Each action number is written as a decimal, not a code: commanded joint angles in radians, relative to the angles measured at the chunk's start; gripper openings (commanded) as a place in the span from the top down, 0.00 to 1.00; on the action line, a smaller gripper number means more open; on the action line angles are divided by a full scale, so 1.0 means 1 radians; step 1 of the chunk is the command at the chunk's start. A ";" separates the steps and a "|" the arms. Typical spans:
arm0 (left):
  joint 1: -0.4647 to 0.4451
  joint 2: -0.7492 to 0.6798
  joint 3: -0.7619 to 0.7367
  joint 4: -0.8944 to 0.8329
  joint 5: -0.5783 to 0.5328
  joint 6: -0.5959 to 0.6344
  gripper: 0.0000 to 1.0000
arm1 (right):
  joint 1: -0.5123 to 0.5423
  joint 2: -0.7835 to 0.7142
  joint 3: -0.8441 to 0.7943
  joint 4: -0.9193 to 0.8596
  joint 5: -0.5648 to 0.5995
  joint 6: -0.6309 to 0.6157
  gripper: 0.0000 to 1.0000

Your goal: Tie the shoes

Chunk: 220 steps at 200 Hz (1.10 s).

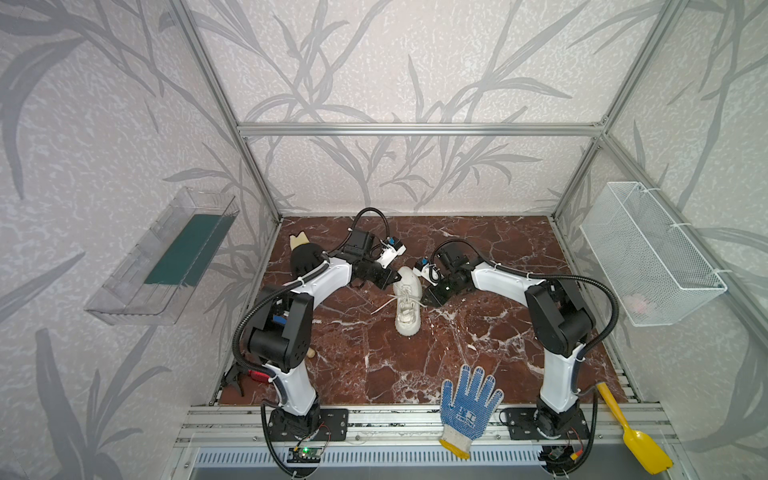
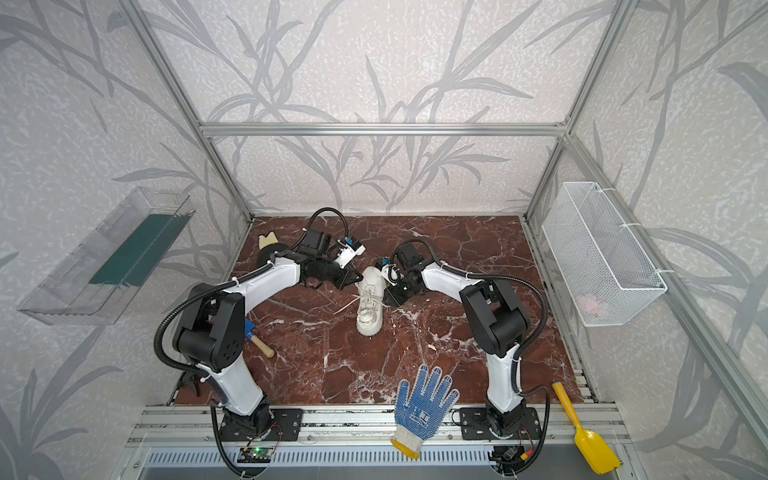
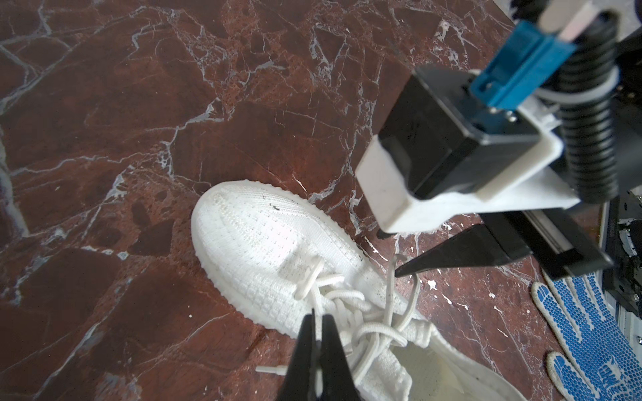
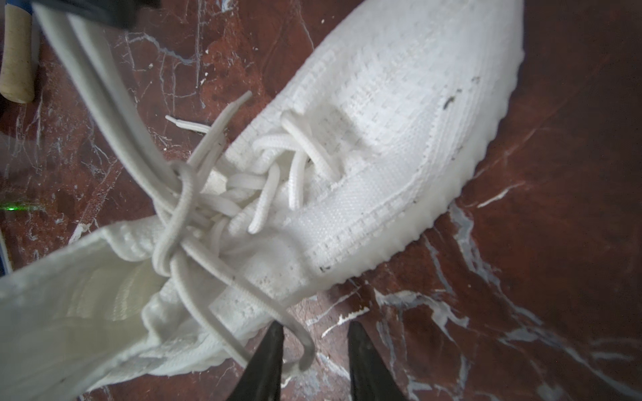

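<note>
Single off-white knit shoe (image 1: 407, 307), ribbed chunky sole, upright mid-worktop (image 1: 478, 345), toe toward the back wall, heel opening toward the front. Few dark specks on the toe. White laces (image 4: 180, 215) threaded, crossed in a loose half-knot at the tongue, no bow. One doubled strand raised taut leftward, one end lying flat at left.

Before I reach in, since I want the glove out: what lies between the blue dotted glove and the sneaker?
Nothing: the stretch of marble tabletop between the sneaker and the glove is bare, as both top views show.
</note>
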 commanded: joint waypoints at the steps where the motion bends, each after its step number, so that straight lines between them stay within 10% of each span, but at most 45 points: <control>1: 0.006 0.005 -0.012 0.006 0.022 -0.003 1.00 | 0.010 0.006 0.026 0.014 -0.051 -0.029 0.67; 136: 0.009 0.006 -0.023 0.001 0.021 0.000 1.00 | 0.013 0.092 0.095 -0.017 -0.224 -0.080 0.69; 220: 0.017 -0.015 -0.051 0.034 -0.007 -0.011 1.00 | 0.016 0.013 0.060 -0.030 -0.191 -0.060 1.00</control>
